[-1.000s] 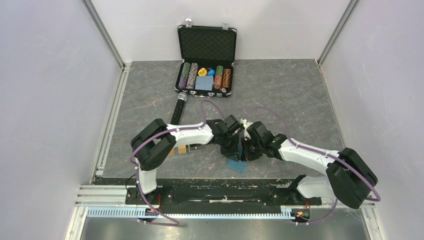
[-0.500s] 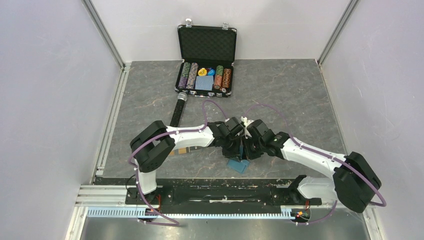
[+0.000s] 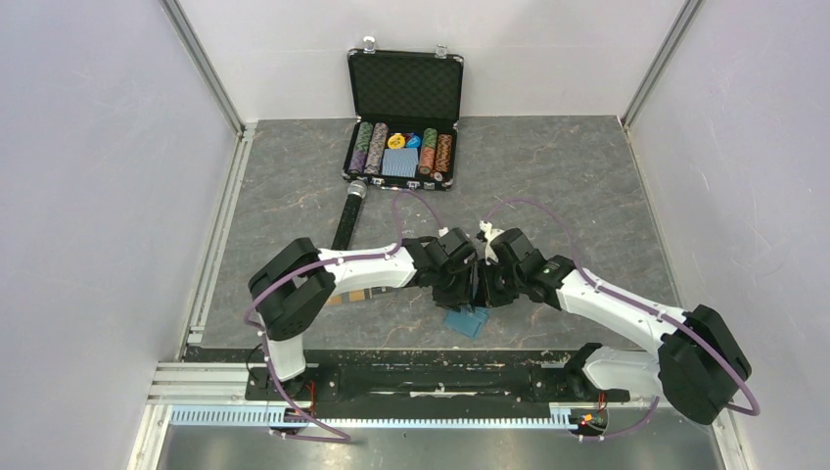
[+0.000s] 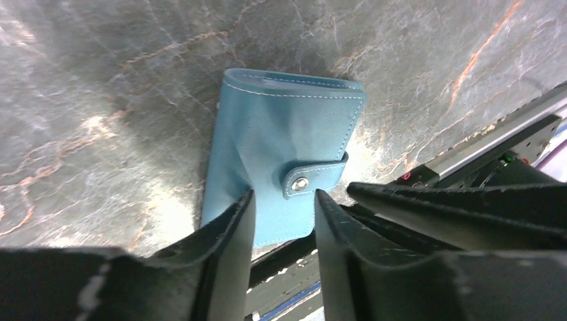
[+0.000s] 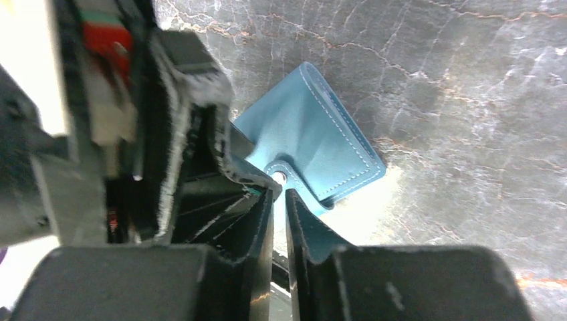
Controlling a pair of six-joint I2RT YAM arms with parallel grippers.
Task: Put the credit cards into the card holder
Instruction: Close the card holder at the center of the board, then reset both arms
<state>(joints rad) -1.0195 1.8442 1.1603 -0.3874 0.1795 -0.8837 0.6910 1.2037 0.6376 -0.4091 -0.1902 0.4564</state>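
Top view: we are seeing the wallet (image 3: 465, 322) lying flat on the table (image 3: 587, 196), near the front edge and between the two arms. The left gripper (image 3: 468, 292) and right gripper (image 3: 486, 292) are meeting almost tip to tip just over its far end. We cannot read either pair of jaws from here. The cards (image 3: 354, 295) are lying partly under the left arm, apart from the wallet on its left. A chip case (image 3: 402, 147) is standing open at the far edge, and a dark rod (image 3: 346, 215) is lying in front of it.

Left wrist: the wallet (image 4: 281, 140) is lying folded shut, with its snap tab (image 4: 311, 177) fastened. The left gripper (image 4: 284, 200) is holding its fingers spread on either side of the tab and clamping nothing. The right gripper's fingers (image 4: 428, 200) are pointing in from the right toward the tab end.

Right wrist: the right gripper (image 5: 279, 194) is keeping only a sliver of gap between its fingers, with the tips at the tab on the wallet (image 5: 314, 134). They are not pinching it.
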